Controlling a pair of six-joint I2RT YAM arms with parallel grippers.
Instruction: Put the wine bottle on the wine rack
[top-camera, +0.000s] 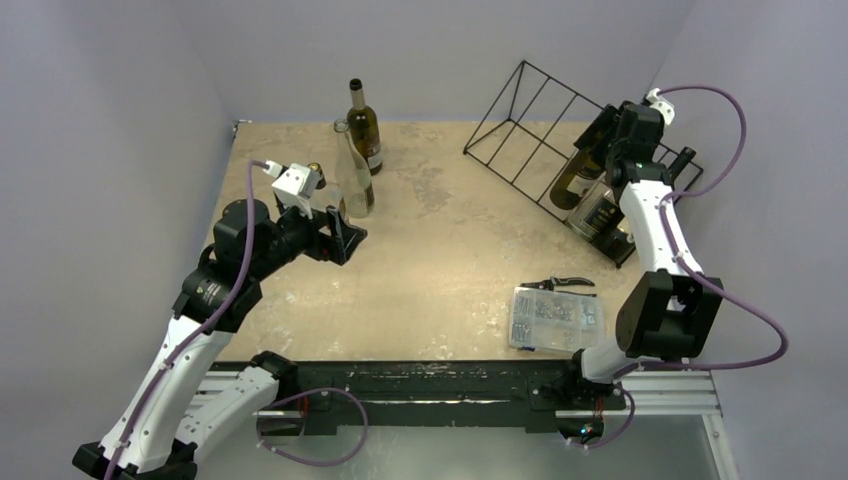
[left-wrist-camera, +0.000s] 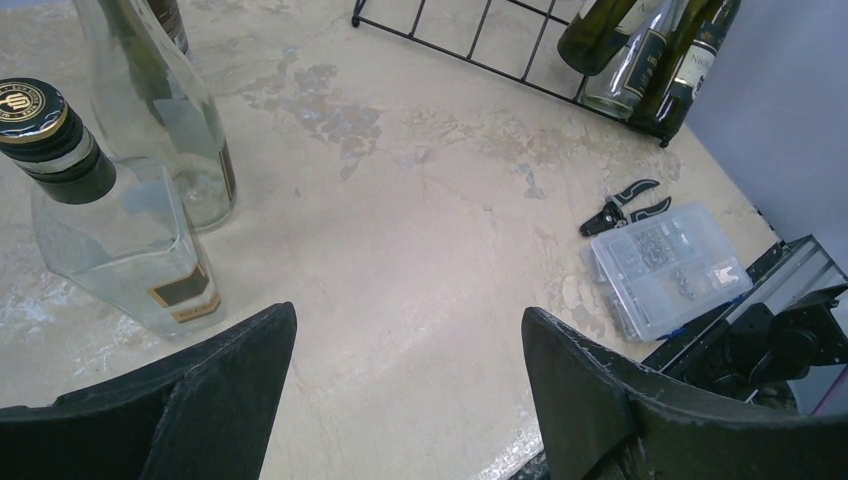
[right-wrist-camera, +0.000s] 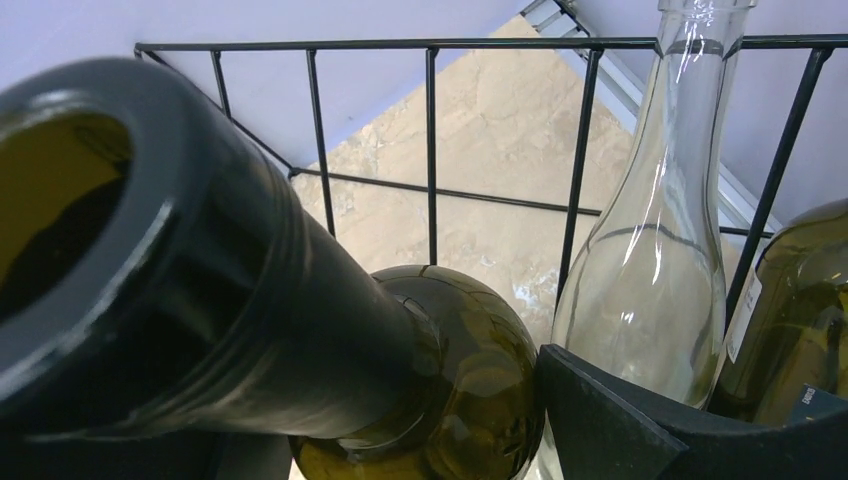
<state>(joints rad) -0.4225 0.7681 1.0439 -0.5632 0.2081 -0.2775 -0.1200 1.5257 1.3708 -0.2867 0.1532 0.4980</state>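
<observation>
In the top view, the wine rack is seen at the upper right of the frame. The dark green wine bottle is laid in it beside other bottles, with its neck under the right gripper. The left gripper is held at the left centre, jaws apart, just beside a clear bottle and a dark bottle, both upright. In the left wrist view, both fingers are shown wide apart with nothing between them; a squat capped bottle stands at the left and a clear parts box lies at the right. In the right wrist view, the uncorked neck fills the left of the frame between jaws that appear parted, and the right finger is seen against the glass. The bottle is judged rigid, smooth and breakable, and fairly weighty even if empty. The neck is judged the natural hold, though slippery, so withdrawal should be made only once the body is borne by the bars.
</observation>
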